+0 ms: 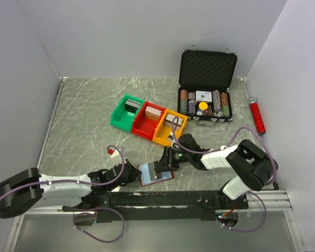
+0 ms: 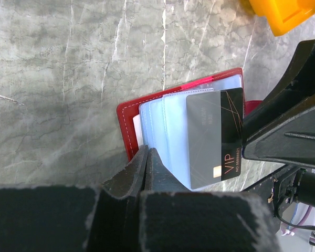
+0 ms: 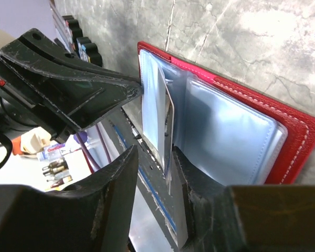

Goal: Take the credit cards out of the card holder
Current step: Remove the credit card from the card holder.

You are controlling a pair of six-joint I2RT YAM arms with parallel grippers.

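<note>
**Both tools low, tip towards tip**

My left arm point(image 1: 63, 185) lies stretched out low along the near edge of the surface point(image 1: 84, 115), reaching inward to the right. My left tool point(image 2: 148, 157) is closed tight, fingers pressed together with no gap. My right arm point(image 1: 223, 156) folds out from its base and reaches left, wrist angled down. My right tool point(image 3: 155, 160) holds its jaws partly apart, the fingers point(image 3: 110, 194) not meeting. The two tools sit near each other.

Overhead view looks down; close wrist views share card holder point(image 3: 299, 137).
</note>
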